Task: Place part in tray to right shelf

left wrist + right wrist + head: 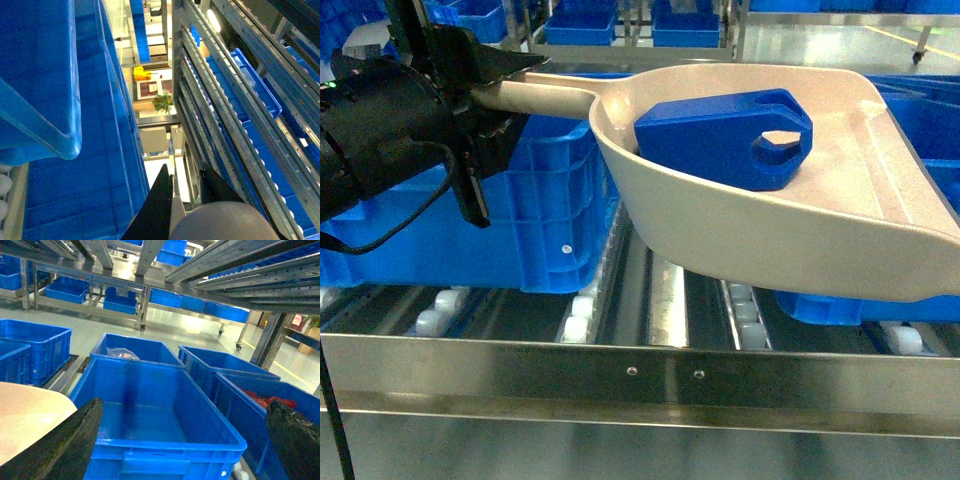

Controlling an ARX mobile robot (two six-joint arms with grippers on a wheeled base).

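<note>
Left claw is clamped on the handle of the beige scoop tray, holding it cantilevered over the steel flow rack. The blue part lies loose inside the tray, toward the handle end, loop cut-out facing the wide mouth. Right claw is spread wide and carrying nothing, looking down into an empty blue crate; the tray edge shows just beside its left finger. Main risk: nothing retains the part, and the mouth has no lip, so any downward tilt toward the mouth or a jerky stop would likely slide it out early, onto the white rollers or between lanes instead of into a crate. Second risk: the grip is at the far end of a long handle, so the tray could twist in the claw and dump sideways. Third: the tray underside sits near the left crate wall and front rail; a low swing could snag it. The left wrist view shows only the handle end, so I can't judge grip depth.
</note>
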